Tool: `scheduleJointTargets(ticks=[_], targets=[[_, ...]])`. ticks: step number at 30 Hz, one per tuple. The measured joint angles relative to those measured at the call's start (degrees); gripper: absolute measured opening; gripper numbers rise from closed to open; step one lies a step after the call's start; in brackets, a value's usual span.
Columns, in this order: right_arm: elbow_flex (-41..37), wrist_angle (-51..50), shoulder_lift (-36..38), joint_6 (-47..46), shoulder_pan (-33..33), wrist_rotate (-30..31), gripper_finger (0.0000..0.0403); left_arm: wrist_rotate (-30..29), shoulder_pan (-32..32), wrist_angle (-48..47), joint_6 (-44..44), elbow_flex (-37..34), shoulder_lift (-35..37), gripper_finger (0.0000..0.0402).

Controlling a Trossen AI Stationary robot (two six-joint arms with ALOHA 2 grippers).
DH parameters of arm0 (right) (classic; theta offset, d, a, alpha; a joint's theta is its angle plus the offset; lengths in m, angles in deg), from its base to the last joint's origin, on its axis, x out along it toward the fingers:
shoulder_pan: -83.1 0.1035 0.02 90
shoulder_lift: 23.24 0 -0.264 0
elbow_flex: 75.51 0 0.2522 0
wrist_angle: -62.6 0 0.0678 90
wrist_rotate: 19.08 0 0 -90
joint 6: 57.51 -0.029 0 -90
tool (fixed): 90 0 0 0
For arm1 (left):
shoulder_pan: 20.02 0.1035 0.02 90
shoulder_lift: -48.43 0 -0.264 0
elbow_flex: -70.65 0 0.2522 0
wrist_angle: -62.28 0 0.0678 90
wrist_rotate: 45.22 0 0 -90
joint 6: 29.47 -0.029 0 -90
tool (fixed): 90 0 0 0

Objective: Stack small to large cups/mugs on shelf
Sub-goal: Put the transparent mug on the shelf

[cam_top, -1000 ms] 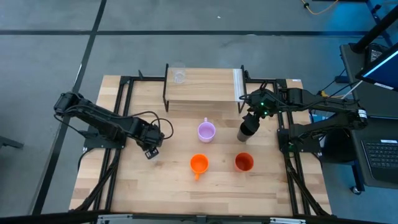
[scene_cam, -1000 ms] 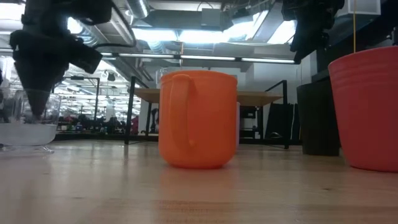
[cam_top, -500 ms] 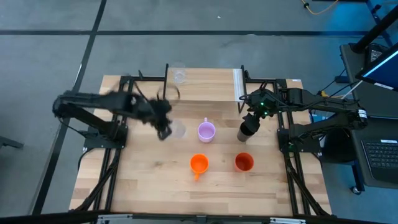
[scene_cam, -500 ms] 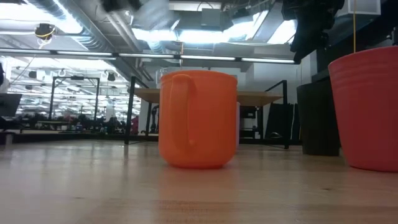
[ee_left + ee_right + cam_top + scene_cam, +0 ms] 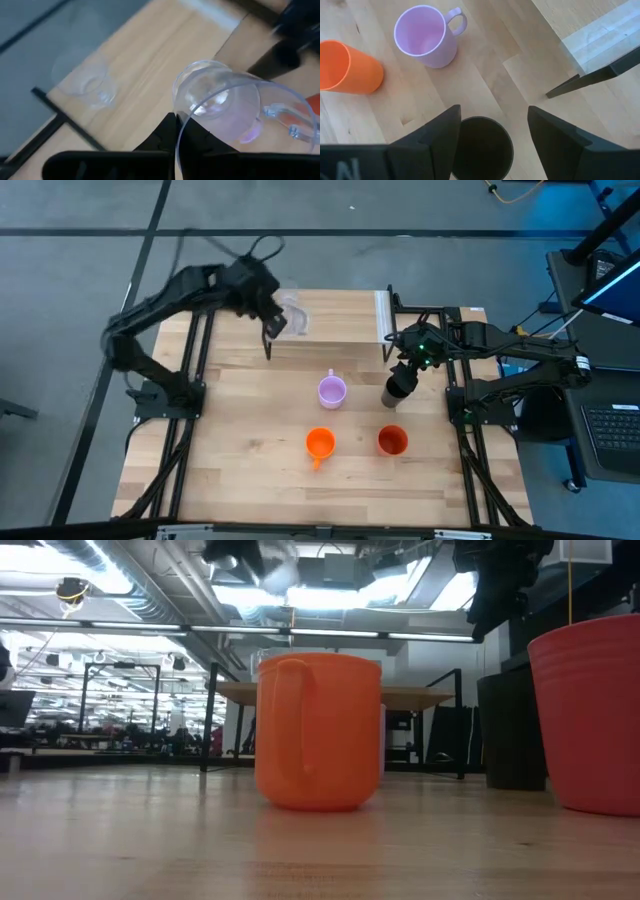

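Observation:
My left gripper [image 5: 276,320] is shut on a clear handled glass [image 5: 225,112] and hovers over the left end of the shelf [image 5: 335,330]. A second, smaller clear glass [image 5: 87,82] stands on the shelf board beside it. In the low view the held glass [image 5: 280,572] shows high up. My right gripper [image 5: 492,145] is open and hangs over the black cup [image 5: 482,147], a finger on either side; I see no touch. The black cup [image 5: 397,390] stands on the table by the shelf's white-strip end. Lilac mug [image 5: 332,391], orange mug [image 5: 319,443] and orange-red cup [image 5: 392,441] stand on the table. My left gripper holds the clear glass by its wall at the rim [image 5: 179,131], one finger inside and one outside. The glass is lifted clear above the shelf and lies tilted, its mouth toward the wrist and its bottom [image 5: 210,97] pointing away; the handle [image 5: 282,125] sticks out sideways.
The shelf's black wire legs [image 5: 268,340] stand at its corners, and one shows in the right wrist view [image 5: 590,77]. Black frame rails [image 5: 195,380] run along both sides of the table. Bare tabletop lies near the front edge [image 5: 240,480].
My left gripper, shut on the clear glass, has risen from the table left of the lilac mug and swung toward the far edge to above the shelf's left end. The glass has gone from standing on the table to hanging tilted in the air.

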Motion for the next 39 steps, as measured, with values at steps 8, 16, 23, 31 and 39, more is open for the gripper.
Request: scheduleJointTargets(ticks=[8, 16, 23, 31, 39], targets=[[0.0, -0.01, 0.0, -0.05, -0.01, -0.43, 0.0232, 0.56, 6.96, -11.77, -2.57, 10.39, -12.71, 0.0], [0.0, -0.02, 0.0, 0.06, 0.0, -0.47, 0.0232, 3.31, 8.39, -14.2, -4.06, 11.5, -19.49, 0.0], [0.0, -0.03, 0.0, 0.08, 0.0, -0.48, 0.0232, -0.28, 9.18, -14.37, -4.06, 11.51, -21.96, 0.0], [0.0, -0.03, 0.01, 0.1, -0.01, -0.52, 0.0232, -3.03, 11.63, -15.46, -3.56, 11.51, -22.0, 0.0], [0.0, -0.09, 0.02, 0.1, 0.0, -0.52, 0.0232, -1.27, 13.36, -18.85, -2.03, 11.51, -22.0, 0.0]])
